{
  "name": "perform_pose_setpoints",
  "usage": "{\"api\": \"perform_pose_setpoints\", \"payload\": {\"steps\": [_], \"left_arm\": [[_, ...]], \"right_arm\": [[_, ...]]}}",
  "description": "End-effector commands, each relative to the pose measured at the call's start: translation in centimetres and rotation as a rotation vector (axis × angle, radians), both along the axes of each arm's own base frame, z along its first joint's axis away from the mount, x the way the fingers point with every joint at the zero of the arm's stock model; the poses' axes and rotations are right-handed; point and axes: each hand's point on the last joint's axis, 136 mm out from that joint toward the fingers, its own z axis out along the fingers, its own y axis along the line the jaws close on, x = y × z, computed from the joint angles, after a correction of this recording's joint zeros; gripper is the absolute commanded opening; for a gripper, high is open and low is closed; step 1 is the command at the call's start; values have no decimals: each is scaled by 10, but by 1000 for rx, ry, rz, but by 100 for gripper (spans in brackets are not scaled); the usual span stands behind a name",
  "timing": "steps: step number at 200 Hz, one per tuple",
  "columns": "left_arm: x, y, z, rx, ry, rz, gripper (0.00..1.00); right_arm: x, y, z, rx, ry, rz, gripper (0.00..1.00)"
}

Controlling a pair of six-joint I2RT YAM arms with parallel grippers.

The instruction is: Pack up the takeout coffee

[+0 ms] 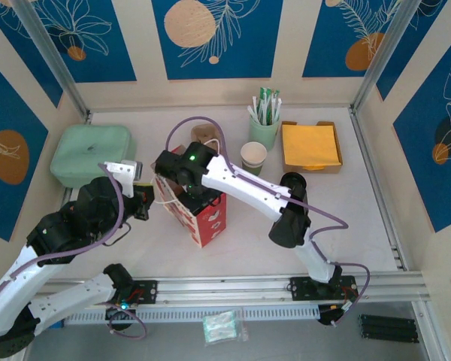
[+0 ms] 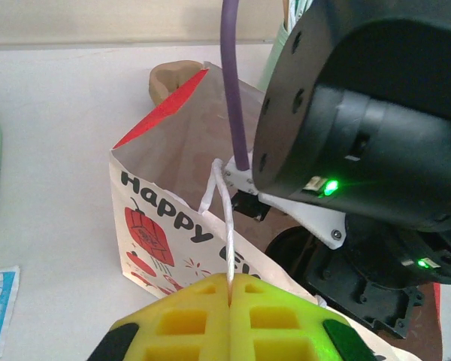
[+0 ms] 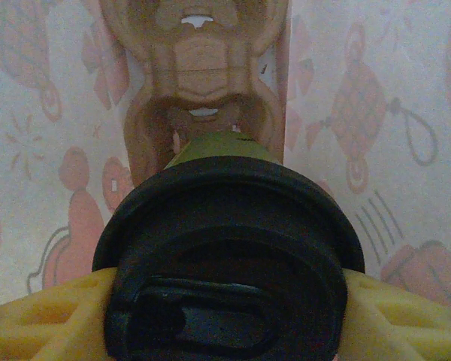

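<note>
The takeout coffee is a cup with a black lid (image 3: pixel 229 248), and my right gripper (image 3: pixel 229 297) is shut on it, a yellow finger (image 3: pixel 37 316) on each side. It hangs inside the red-and-white paper bag (image 1: pixel 203 214), above a brown cardboard carrier (image 3: pixel 199 75) on the bag's floor. In the top view the right arm's wrist (image 1: pixel 182 167) reaches down into the bag's mouth. My left gripper (image 2: pixel 231 284) is shut on the bag's white handle (image 2: pixel 224 218) and holds the near wall (image 2: pixel 173 226) up.
A second open paper cup (image 1: pixel 253 156) stands behind the bag. The mint tumbler with sticks (image 1: pixel 264 124) and a tray of orange napkins (image 1: pixel 310 147) are at the back right. A mint lidded box (image 1: pixel 90 154) sits at the left. A brown cardboard piece (image 1: pixel 203 134) lies behind the bag.
</note>
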Motion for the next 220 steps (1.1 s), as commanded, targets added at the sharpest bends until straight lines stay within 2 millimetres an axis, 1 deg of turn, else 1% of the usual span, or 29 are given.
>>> {"api": "perform_pose_setpoints", "payload": {"steps": [1,92,163,220], "left_arm": [[-1,2,0,-20,4,9,0],[-1,2,0,-20,9,12,0],[0,1,0,-20,11,11,0],[1,-1,0,-21,13,9,0]], "right_arm": [[-15,-20,18,-10,36,-20,61],[-13,-12,8,62,70,-48,61],[-13,-10,1,88,91,-62,60],[-12,-10,2,92,91,-60,60]]}}
